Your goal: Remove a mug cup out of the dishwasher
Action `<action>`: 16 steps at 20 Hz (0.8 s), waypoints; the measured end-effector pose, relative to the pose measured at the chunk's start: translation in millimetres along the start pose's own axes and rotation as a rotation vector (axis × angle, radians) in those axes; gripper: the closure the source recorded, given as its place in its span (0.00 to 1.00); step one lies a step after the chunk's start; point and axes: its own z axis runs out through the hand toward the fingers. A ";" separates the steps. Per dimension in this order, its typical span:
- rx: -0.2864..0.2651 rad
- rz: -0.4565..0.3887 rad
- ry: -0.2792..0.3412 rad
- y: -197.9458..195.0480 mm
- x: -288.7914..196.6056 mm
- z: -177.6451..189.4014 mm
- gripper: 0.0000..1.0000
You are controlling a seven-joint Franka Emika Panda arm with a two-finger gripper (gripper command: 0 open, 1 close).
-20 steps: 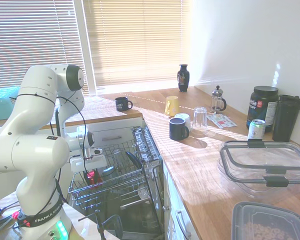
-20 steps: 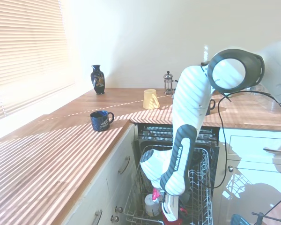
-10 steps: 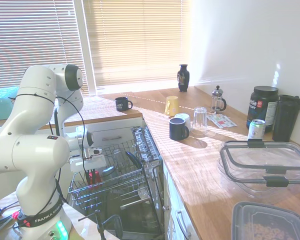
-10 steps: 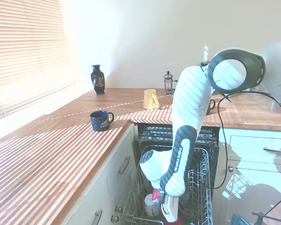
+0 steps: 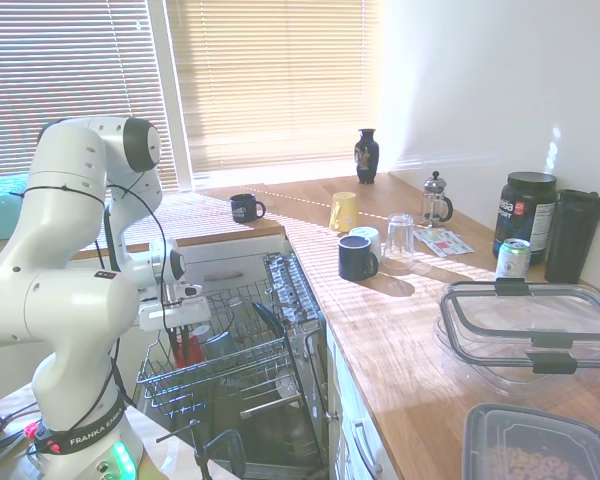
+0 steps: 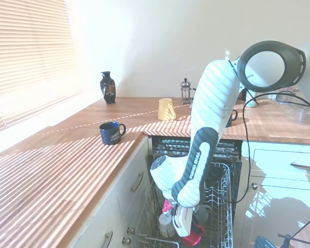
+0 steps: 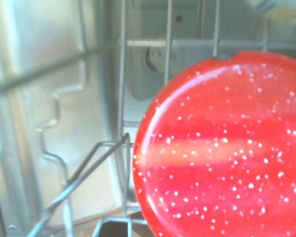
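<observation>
Surface (image 5: 400,330): wooden, running beside the machine; it carries navy mugs, a yellow mug (image 5: 343,212) and other kitchen things, and nothing red stands on it.
Dishwasher (image 5: 280,300): door down, the wire rack (image 5: 230,370) pulled out with a few dishes in it.
Arm: reaches down over the front of the rack, wrist low between the wires in both outside views.
Pincer (image 5: 185,335): clenched on the mug from above, judging by the red body hanging right under it in both outside views (the fingers themselves are hard to make out against the wires).
Mug (image 5: 187,347): red and glossy, at the front part of the rack near rim height; it reads as raised off the wires, though not clear of the rack. In the wrist view its speckled red face (image 7: 222,148) fills the lower right of the frame, with rack wires and the tub wall behind.
Done: the reach and the grasp, as far as can be judged.
Left: lift the mug clear of the rack, carry it away from the dishwasher, and set it down, probably on the surface.
</observation>
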 end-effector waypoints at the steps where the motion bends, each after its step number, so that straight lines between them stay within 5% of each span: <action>1: 0.005 0.003 0.008 1.4 0.7 -11.1 1.00; 16: 0.221 0.200 0.162 87.7 30.7 -211.5 1.00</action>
